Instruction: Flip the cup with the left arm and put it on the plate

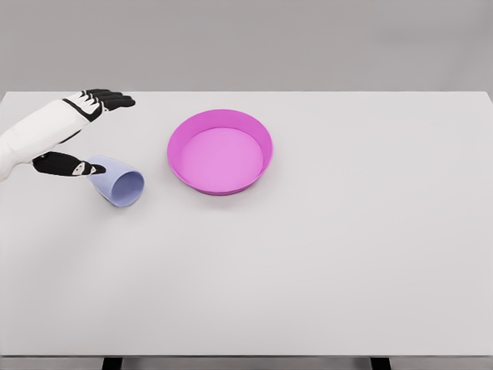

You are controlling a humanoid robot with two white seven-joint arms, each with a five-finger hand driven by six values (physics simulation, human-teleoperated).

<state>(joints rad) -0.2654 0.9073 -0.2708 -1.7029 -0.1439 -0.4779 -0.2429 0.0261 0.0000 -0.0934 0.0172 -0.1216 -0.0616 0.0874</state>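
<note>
A pale blue cup (119, 182) lies on its side on the white table, its mouth facing the front right. A magenta plate (220, 116) with a raised rim sits to the cup's right, near the table's middle. My left hand (86, 132) reaches in from the left, just behind and left of the cup. Its fingers (112, 99) stretch out to the right above the table, and its thumb (71, 165) rests against the cup's base end. The hand is spread and grasps nothing. The right arm does not show.
The white table (323, 262) fills nearly the whole view, with a grey wall behind its far edge. Dark table legs (112, 363) peek out under the front edge.
</note>
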